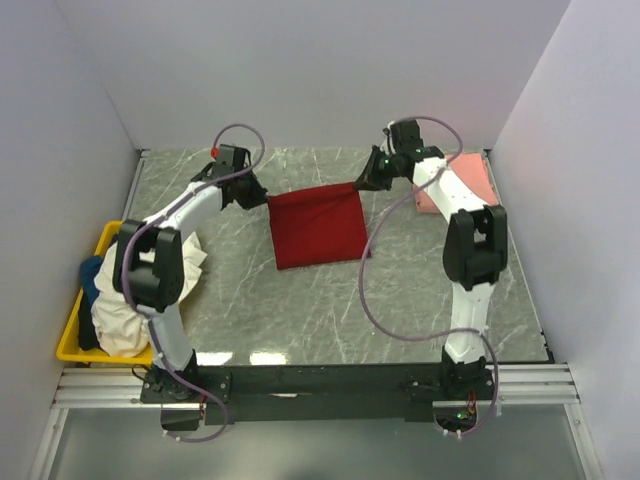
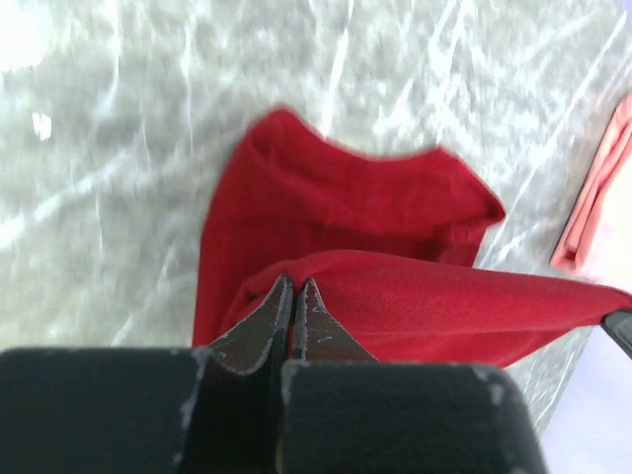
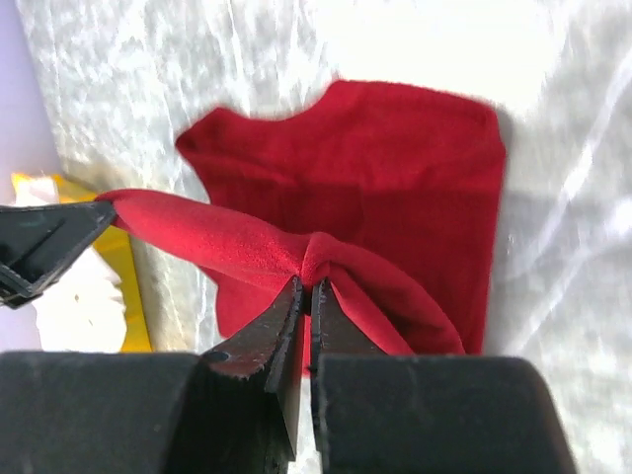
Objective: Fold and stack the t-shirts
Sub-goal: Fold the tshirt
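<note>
Surface: grey marbled counter point(image 1: 300, 320), closed in by pale walls point(image 1: 300, 70) on three sides.
Bin: yellow bin point(image 1: 68, 345) at the counter's left edge.
Bin contents: cream-white t-shirt point(image 1: 120, 325) heaped and spilling over the rim; blue t-shirt point(image 1: 90, 275) behind it, mostly hidden.
Centre: dark red t-shirt point(image 1: 318, 228), lower part flat on the counter, far edge lifted taut.
Left end effector point(image 1: 258, 195): jaws pinched together on the red shirt's far left corner.
Right end effector point(image 1: 362, 183): jaws pinched together on its far right corner.
Far right: salmon-pink t-shirt point(image 1: 470, 175), folded flat on the counter, partly under the right arm.
In the way: left arm point(image 1: 150, 265) covers part of the bin; purple cable point(image 1: 372, 290) loops beside the red shirt.
</note>
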You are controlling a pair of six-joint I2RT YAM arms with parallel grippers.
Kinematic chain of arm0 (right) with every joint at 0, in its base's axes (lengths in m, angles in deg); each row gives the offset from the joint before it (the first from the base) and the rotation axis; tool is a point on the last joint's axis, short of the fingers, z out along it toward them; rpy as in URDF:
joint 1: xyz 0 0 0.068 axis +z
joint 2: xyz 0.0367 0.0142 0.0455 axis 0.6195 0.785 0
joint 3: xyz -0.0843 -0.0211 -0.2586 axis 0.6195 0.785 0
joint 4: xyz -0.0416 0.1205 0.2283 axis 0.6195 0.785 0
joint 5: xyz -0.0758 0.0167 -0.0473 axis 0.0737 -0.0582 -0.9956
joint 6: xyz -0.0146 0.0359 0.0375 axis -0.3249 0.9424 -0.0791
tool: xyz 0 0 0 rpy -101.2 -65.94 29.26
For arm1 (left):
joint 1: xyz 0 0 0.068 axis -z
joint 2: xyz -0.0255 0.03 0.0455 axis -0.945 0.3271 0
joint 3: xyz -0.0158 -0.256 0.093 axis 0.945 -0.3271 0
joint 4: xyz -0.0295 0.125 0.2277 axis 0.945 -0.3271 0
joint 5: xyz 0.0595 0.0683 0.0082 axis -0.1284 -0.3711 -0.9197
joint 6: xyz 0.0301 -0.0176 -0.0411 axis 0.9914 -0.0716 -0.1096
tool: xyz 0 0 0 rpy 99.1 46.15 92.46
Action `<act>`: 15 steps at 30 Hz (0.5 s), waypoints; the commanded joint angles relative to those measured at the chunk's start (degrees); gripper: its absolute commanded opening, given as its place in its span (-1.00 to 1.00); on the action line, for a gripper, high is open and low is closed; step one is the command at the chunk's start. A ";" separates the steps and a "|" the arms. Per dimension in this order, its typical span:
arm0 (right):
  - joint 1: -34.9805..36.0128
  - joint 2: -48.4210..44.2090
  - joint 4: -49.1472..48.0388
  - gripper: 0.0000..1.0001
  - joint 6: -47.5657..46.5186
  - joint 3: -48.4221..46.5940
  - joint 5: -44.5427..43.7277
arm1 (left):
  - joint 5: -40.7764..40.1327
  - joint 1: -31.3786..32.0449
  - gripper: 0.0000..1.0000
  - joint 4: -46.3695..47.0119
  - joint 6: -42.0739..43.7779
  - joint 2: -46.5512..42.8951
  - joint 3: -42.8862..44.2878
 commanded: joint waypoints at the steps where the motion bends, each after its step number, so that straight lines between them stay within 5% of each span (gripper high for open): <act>1: -1.61 7.48 2.98 -1.00 -0.82 -9.81 1.44 | 2.09 -2.54 -0.99 0.65 1.84 3.85 6.94; 4: -1.88 12.95 4.74 -0.99 -0.21 -18.07 2.32 | 4.81 -4.12 -0.99 0.91 2.71 9.12 11.87; 6: -2.05 17.09 4.40 -0.76 0.58 -21.86 2.85 | 7.18 -5.09 -0.92 1.70 3.42 12.64 15.11; 7: -2.23 18.75 4.14 -0.47 0.93 -23.17 2.85 | 7.72 -5.36 -0.77 2.14 3.68 13.69 16.26; 11: -2.49 19.47 2.82 0.10 -0.90 -24.33 3.20 | 7.37 -7.20 0.24 0.04 6.05 16.34 21.10; 15: -2.58 17.02 1.85 0.30 -4.15 -21.26 0.05 | 7.02 -7.64 0.50 1.70 6.23 13.10 17.61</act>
